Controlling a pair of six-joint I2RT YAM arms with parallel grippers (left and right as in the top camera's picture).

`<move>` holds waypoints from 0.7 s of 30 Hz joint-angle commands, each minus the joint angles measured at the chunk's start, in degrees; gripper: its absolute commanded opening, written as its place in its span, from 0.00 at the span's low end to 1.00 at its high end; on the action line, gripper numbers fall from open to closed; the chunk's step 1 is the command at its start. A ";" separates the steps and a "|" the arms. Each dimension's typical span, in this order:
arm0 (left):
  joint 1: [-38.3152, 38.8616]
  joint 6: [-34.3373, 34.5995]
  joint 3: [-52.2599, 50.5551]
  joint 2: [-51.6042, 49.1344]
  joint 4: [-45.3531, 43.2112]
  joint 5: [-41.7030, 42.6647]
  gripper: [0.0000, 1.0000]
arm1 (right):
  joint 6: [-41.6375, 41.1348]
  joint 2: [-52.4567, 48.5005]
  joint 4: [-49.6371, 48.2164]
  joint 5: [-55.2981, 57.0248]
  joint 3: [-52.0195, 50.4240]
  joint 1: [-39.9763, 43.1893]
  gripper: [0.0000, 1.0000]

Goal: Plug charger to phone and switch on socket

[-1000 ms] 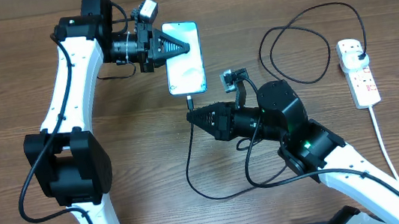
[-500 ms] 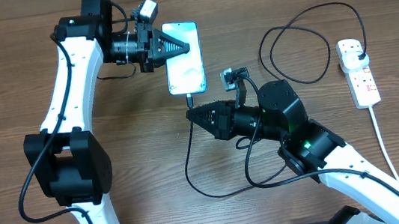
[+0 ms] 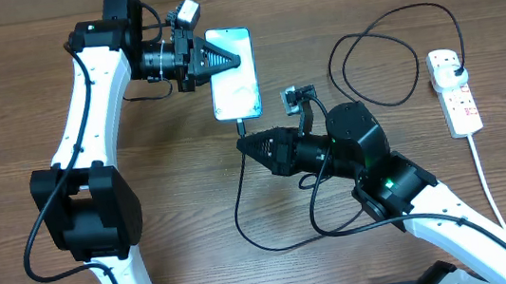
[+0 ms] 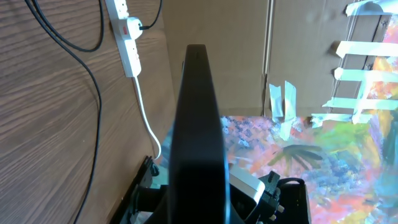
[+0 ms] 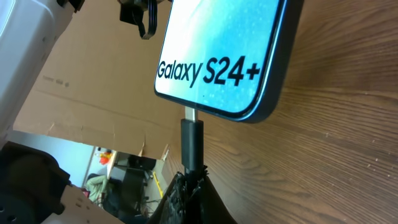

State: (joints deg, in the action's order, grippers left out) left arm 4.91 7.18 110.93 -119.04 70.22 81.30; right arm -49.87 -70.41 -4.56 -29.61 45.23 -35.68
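The phone [image 3: 235,91] is held lit above the wooden table, and the right wrist view shows its screen [image 5: 217,50] with text near the lower end. My left gripper [image 3: 236,62] is shut, its tips over the phone's upper left part; from its wrist, its shut black fingers [image 4: 196,93] fill the middle. My right gripper [image 3: 242,145] is shut on the charger's black connector [image 5: 191,140]. The connector's metal tip meets the port at the phone's lower end, with a short bit of metal showing. The charger cable [image 3: 238,215] loops away to its white plug [image 3: 455,65], seated in the socket [image 3: 458,99].
The socket [image 4: 129,43] lies at the table's right edge, its white cord [image 3: 484,173] running toward the front. Black cable loops [image 3: 410,6] lie between the phone and the socket. Cardboard and painted sheets stand beyond the table in the left wrist view.
My right gripper has edged very slightly toward the phone with the connector. The left arm and the phone have stayed still.
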 commanded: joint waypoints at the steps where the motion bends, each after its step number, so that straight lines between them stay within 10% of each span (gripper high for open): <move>1: 0.48 0.57 0.50 2.36 -0.04 2.10 0.04 | -1.36 -0.44 -0.85 1.11 -0.35 -0.26 0.04; 21: 1.99 0.55 0.50 2.36 0.00 2.08 0.04 | -2.62 -0.44 -1.40 3.82 -0.35 0.59 0.04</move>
State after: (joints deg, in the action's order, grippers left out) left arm 6.02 7.18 110.93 -119.04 69.82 81.19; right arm -52.31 -70.57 -5.28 -28.97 45.23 -36.03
